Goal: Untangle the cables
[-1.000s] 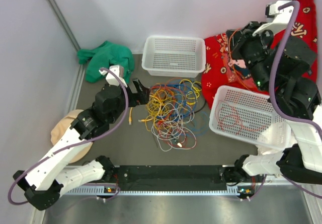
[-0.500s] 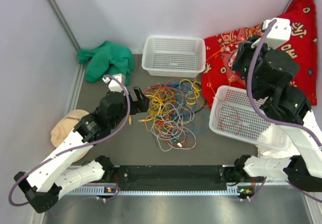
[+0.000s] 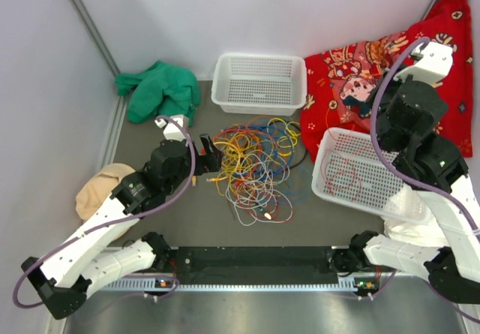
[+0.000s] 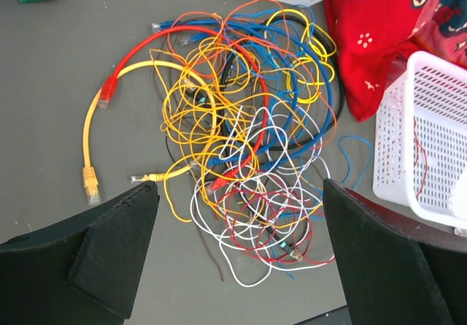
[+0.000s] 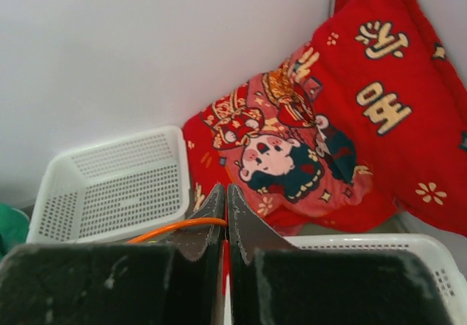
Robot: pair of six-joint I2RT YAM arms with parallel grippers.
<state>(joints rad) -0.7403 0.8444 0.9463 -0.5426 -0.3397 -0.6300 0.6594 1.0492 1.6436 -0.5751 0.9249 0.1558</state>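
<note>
Your left claw (image 4: 238,183) hung spread wide at the left edge of the one tangle of cables (image 3: 253,165), which lay mid-worktop (image 3: 187,214). It had edged closer to the heap than a second before. Your right claw (image 5: 221,193), pressed together on a single orange cable (image 5: 175,228), had swung down and to the right, uncovering more of the red cloth (image 3: 352,86). You had two baskets. The near basket (image 3: 375,191) held one red wire (image 3: 339,175), and the far basket (image 3: 259,103) stood behind the tangle.
</note>
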